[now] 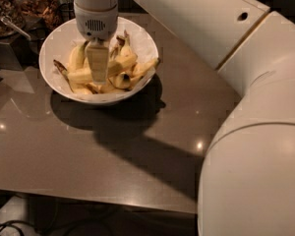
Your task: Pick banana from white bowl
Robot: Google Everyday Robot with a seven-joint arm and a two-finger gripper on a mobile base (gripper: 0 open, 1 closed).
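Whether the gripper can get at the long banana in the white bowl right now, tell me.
Probably yes. The gripper is down inside the white bowl, right at the banana, with nothing between them. Shorter bananas crowd it on both sides, though.
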